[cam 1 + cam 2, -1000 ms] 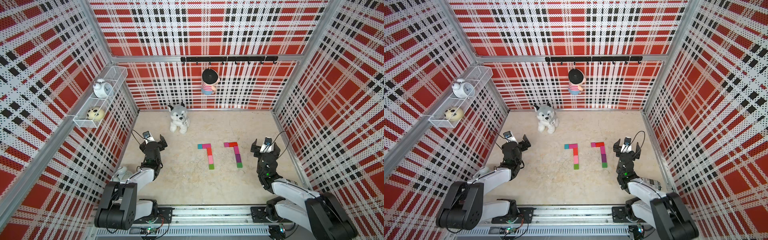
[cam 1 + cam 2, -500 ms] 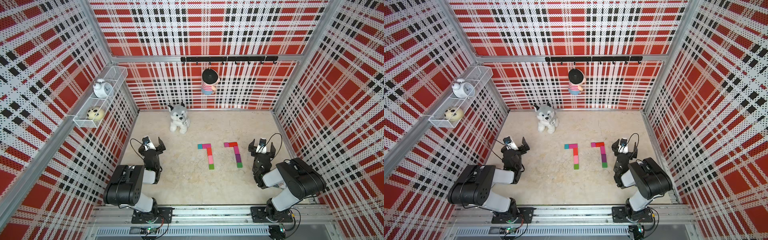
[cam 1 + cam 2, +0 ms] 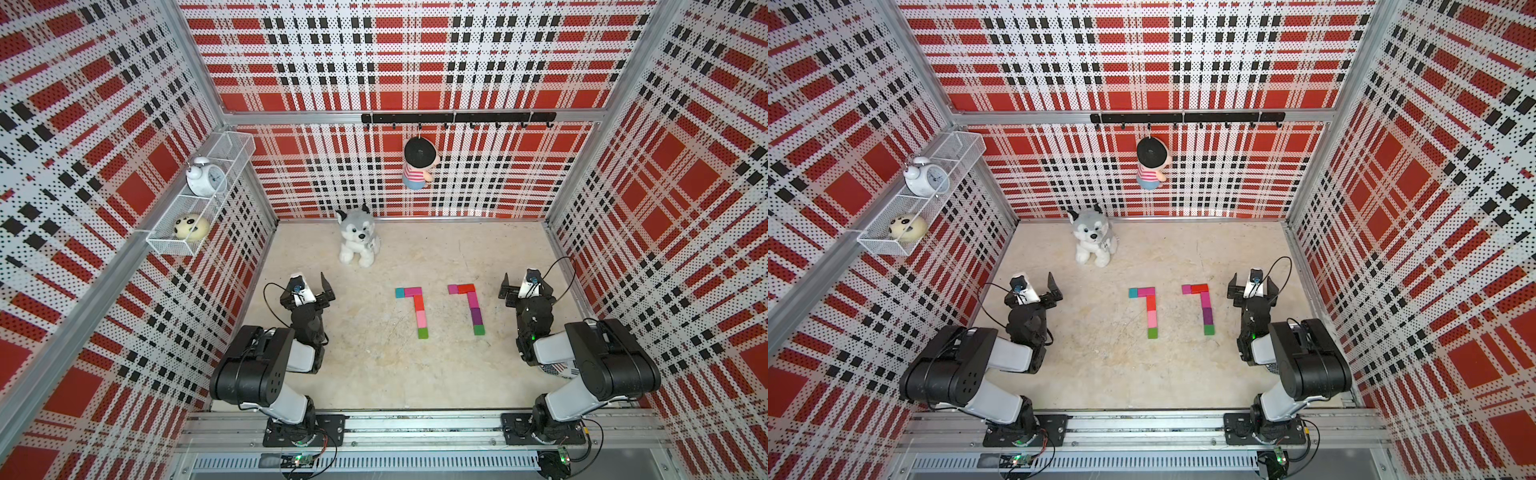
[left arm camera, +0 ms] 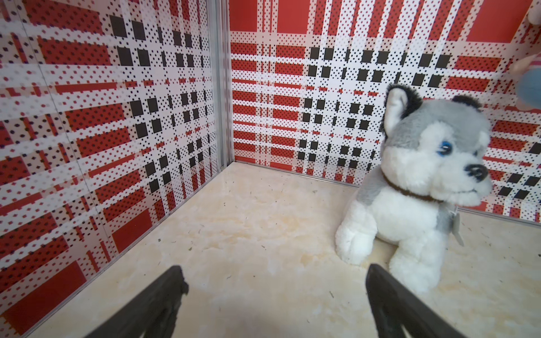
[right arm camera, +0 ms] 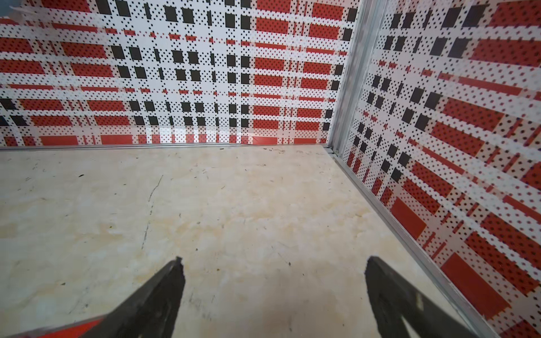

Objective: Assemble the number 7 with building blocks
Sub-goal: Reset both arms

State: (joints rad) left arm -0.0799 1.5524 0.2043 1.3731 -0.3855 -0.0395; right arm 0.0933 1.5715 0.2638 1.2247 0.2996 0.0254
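Ten small flat coloured building blocks (image 3: 421, 319), all on beige marbled tabletop (image 3: 374, 374), forming two number 7 figures side by side, apart, between arms. Five blocks each.
- Figure nearer left arm (image 3: 419, 303): teal, magenta, red-orange, pink, green.
- Figure nearer right arm (image 3: 1206, 309): magenta, red-orange, magenta, purple, green.

Left gripper (image 4: 275, 276): jaws wide, empty. Right gripper (image 5: 273, 269): jaws wide, empty.

One grey-white plush husky (image 3: 357, 243) near back wall.

Coloured building blocks (image 3: 423, 332) spell a number 7 (image 3: 419, 309) in front of the plush husky (image 3: 358, 243), and a second 7 (image 3: 475, 309) beside it. The dial of the alarm clock (image 3: 206, 178) and the husky's tag (image 4: 456, 231) are unreadable.
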